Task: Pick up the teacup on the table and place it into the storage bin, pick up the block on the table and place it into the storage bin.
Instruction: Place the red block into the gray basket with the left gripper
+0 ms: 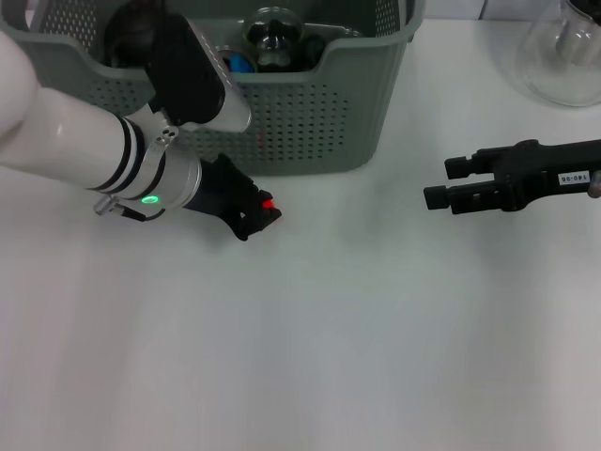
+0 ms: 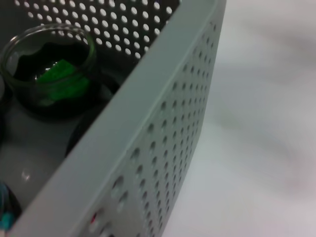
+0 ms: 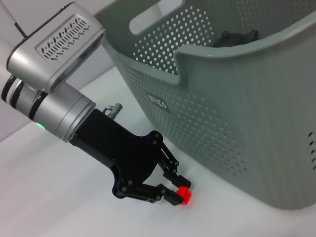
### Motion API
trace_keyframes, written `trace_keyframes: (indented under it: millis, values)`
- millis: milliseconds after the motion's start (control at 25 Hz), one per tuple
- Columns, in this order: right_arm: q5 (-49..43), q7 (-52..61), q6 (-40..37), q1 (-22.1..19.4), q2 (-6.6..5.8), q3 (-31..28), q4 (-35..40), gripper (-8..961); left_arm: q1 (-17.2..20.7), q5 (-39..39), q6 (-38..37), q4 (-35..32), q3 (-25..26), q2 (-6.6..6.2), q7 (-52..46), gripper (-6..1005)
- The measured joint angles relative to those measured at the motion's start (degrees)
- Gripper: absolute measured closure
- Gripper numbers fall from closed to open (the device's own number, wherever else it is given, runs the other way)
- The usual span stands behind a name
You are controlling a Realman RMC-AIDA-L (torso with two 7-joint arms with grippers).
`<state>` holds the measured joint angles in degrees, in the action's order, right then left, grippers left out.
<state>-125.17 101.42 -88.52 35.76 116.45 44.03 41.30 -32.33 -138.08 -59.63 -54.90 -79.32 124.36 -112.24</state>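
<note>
On the left, the left tool [image 1: 255, 212] sits low on the table [image 1: 310, 348], just in front of the bin [image 1: 310, 132], with its fingers closed on the small red block [image 3: 183, 194]. In the right wrist view the block is pinched between the fingertips, at or just above the table surface; whether it has left the table I cannot tell. So the block step looks to be at the grasp, with lift and drop into the bin left to do.

In the middle, the bin holds several things: a glass cup [image 2: 49, 69] with something green inside, a blue item, and darker shapes too hidden to name. No teacup stands on the table, so that half of the task is probably done.

On the right, the right tool [image 1: 449, 183] hovers above the table, well apart from the bin, fingers wide apart and holding nothing.
</note>
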Motion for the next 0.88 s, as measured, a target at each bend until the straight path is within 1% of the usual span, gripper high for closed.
trace_keyframes:
  millis: [80, 160, 200, 240, 320, 360, 440, 520, 560, 600, 640, 720, 760, 800, 840, 880]
  values:
    - [0.0, 0.0, -0.1, -0.1, 0.00, 0.0, 0.1, 158, 0.1, 0.0, -0.7, -0.8, 0.2, 0.00, -0.2, 786]
    - [0.0, 0.0, -0.1, -0.1, -0.01, 0.0, 0.1, 158, 0.6, 0.3, -3.2, -2.6, 0.7, 0.01, -1.0, 816]
    - [0.0, 0.0, -0.2, -0.1, -0.02, 0.0, 0.1, 158, 1.3, 1.1, -7.0, -5.1, 1.8, 0.02, -1.8, 816]
    - [0.0, 0.0, -0.2, -0.1, -0.04, 0.0, 0.1, 158, 1.6, 1.5, -8.5, -6.2, 2.4, 0.02, -2.0, 815]
    - [0.0, 0.0, -0.2, -0.1, -0.10, 0.0, 0.2, 157, 2.7, 4.8, -17.2, -10.4, 6.0, 0.03, -2.2, 814]
    - [0.0, 0.0, -0.3, -0.2, -0.22, 0.0, 0.2, 157, 3.0, 7.0, -21.9, -11.9, 8.3, -0.02, -2.0, 814]
    - [0.0, 0.0, -0.3, -0.2, -0.28, 0.0, 0.2, 157, 2.6, 14.2, -33.7, -13.5, 16.4, -0.29, -0.4, 813]
    - [0.0, -0.1, -0.2, -0.2, -0.38, 0.0, 0.2, 157, 1.4, 20.2, -42.0, -13.8, 23.8, -0.49, 0.8, 812]
    - [0.0, -0.2, -0.3, -0.2, -0.41, 0.0, 0.2, 157, -0.4, 24.9, -47.8, -14.1, 31.3, -0.73, 1.0, 812]
    - [0.0, -0.2, -0.3, -0.2, -0.41, 0.0, 0.2, 157, -0.4, 24.9, -47.8, -14.1, 31.3, -0.73, 1.0, 811]
    - [0.0, -0.4, -0.2, -0.2, -0.43, 0.0, 0.2, 157, -1.5, 26.4, -49.4, -14.8, 34.9, -0.88, 0.8, 811]
    - [0.0, -0.6, -0.3, -0.1, -0.44, 0.0, 0.2, 158, -2.9, 26.1, -48.8, -16.9, 38.1, -1.03, -0.1, 810]
    - [0.0, -0.7, -0.3, 0.0, -0.45, 0.0, 0.2, 158, -3.4, 25.1, -47.2, -18.0, 38.5, -1.09, -0.9, 810]
    - [0.0, -0.7, -0.3, 0.1, -0.44, 0.0, 0.2, 158, -4.1, 22.3, -43.0, -19.2, 37.5, -1.38, -2.8, 809]
    - [0.0, -0.6, -0.3, 0.2, -0.44, 0.1, 0.2, 158, -4.1, 22.3, -43.0, -19.2, 37.5, -1.38, -2.8, 809]
    - [0.0, -0.6, -0.3, 0.2, -0.44, 0.1, 0.2, 158, -5.9, 15.3, -32.8, -19.9, 33.9, -2.53, -7.7, 808]
